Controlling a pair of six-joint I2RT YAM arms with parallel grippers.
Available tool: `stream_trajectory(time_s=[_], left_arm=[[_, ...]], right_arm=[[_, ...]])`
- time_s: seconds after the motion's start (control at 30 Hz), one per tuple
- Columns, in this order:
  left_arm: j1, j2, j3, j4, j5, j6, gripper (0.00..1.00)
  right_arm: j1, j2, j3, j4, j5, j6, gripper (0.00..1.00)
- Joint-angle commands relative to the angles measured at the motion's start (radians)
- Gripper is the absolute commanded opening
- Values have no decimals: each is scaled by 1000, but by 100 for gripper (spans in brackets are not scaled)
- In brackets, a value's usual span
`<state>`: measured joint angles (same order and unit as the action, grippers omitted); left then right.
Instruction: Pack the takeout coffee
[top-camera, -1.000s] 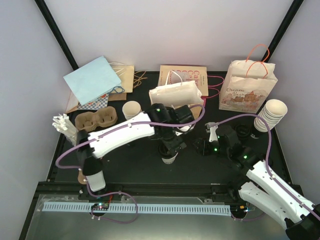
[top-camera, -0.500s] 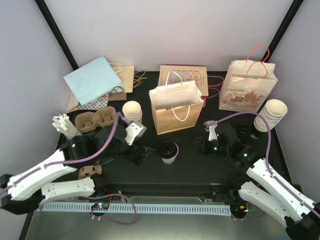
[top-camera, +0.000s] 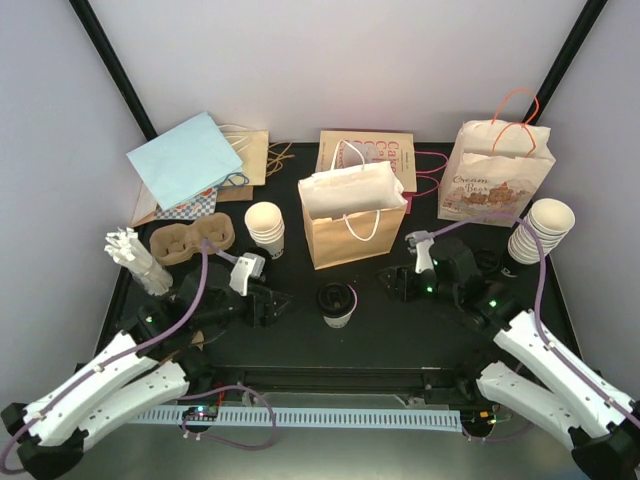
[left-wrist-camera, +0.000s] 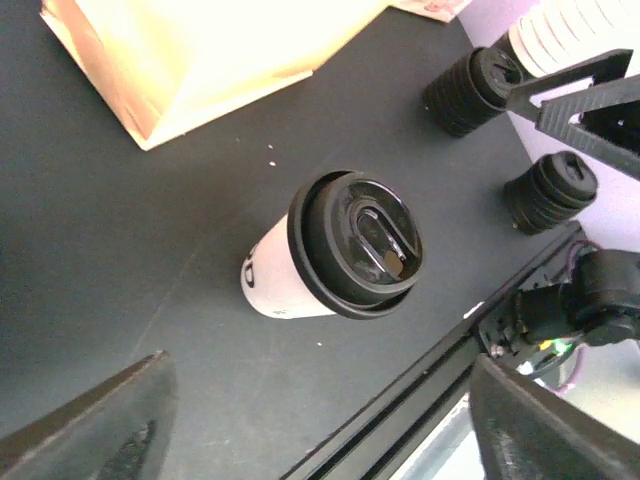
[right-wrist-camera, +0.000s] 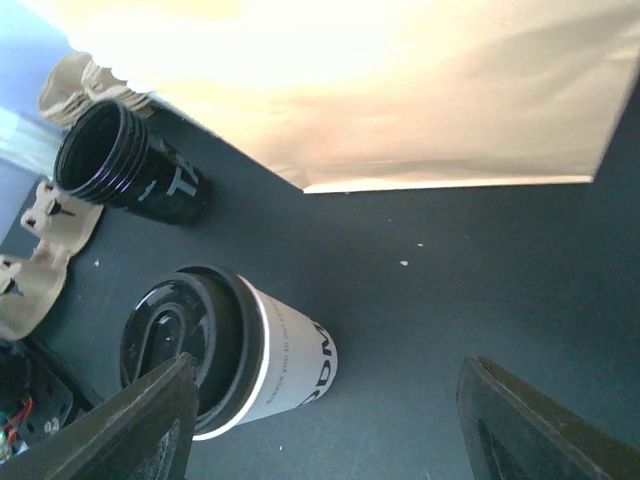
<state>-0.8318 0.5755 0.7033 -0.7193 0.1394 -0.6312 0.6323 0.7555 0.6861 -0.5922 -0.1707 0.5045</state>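
Observation:
The takeout coffee (top-camera: 337, 304) is a cream-white cup with a black lid, standing upright on the black table in front of an open brown paper bag (top-camera: 351, 214). My left gripper (top-camera: 276, 307) is to its left, open and apart from it. On the cup's right, my right gripper (top-camera: 392, 285) is open too and holds nothing. The left wrist view has the lidded cup (left-wrist-camera: 352, 246) ahead of the open left gripper (left-wrist-camera: 320, 368), beyond its tips. In the right wrist view the cup (right-wrist-camera: 288, 362) lies toward the left finger (right-wrist-camera: 140, 420) of the right gripper (right-wrist-camera: 328, 366), untouched.
A stack of cream cups (top-camera: 265, 229) and a brown pulp carrier (top-camera: 192, 241) stand at the left. More cups (top-camera: 541, 231) and black lid stacks (top-camera: 486, 262) are at the right. A printed bag (top-camera: 497, 176) and flat bags (top-camera: 190, 163) line the back.
My left arm has pulled back from over the cup and bag to the cup's left. The bag now stands upright. My right gripper has opened wider and risen slightly.

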Motion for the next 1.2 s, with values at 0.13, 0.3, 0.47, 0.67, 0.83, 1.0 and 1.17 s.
stream_trajectory(time_s=[0.13, 0.3, 0.47, 0.67, 0.83, 1.0, 1.17], left_arm=[[141, 55, -158, 329, 345, -85, 53], [158, 126, -183, 411, 410, -101, 33], [158, 211, -203, 484, 471, -121, 25], [158, 276, -216, 501, 468, -127, 18], [159, 273, -236, 527, 440, -146, 16], [161, 293, -247, 565, 443, -163, 15], [163, 317, -260, 615, 451, -177, 14]], right_arm=[[199, 170, 89, 7, 93, -12, 73], [263, 213, 62, 90, 71, 51, 71], [285, 235, 21, 162, 46, 130, 71], [285, 227, 4, 137, 102, 209, 71], [285, 220, -38, 198, 62, 299, 70], [285, 213, -66, 253, 61, 345, 69], [285, 235, -50, 249, 59, 343, 67]])
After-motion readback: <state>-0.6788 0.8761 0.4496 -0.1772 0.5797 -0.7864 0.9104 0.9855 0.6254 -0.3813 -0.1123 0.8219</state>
